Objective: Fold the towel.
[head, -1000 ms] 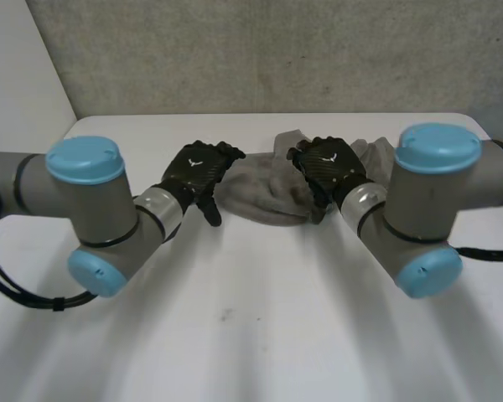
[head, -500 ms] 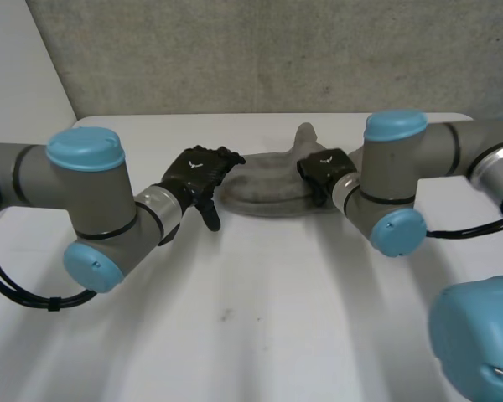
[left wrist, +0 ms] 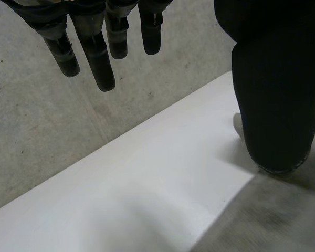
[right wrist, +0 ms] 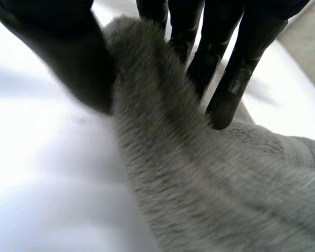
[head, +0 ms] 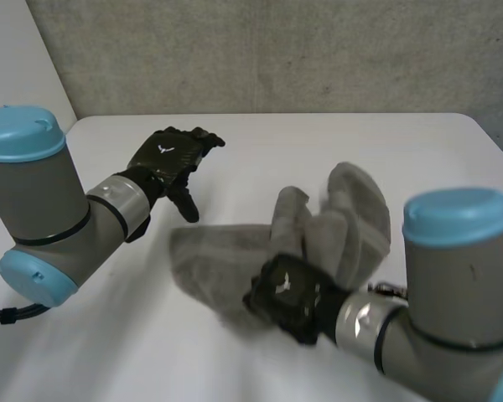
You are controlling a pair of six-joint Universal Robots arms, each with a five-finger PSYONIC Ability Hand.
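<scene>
The grey towel (head: 218, 264) lies crumpled near the middle of the white table (head: 386, 142), with one bunched part standing up beside my right arm. My right hand (head: 289, 297) sits on the towel's near edge. In the right wrist view a raised fold of the towel (right wrist: 199, 184) is pinched between the thumb and the fingers (right wrist: 226, 68). My left hand (head: 163, 159) hovers over bare table to the far left of the towel, fingers (left wrist: 97, 58) straight and holding nothing. In the left wrist view a corner of the towel (left wrist: 268, 220) lies below the thumb.
A grey concrete wall (head: 277, 50) runs along the table's far edge. Bare white table (left wrist: 147, 173) lies under and beyond my left hand. My right arm's elbow (head: 461, 276) stands large at the near right.
My right hand has dragged the towel from the far side toward the near side, with a fold in its grip. My left hand has drawn off the towel to the left.
</scene>
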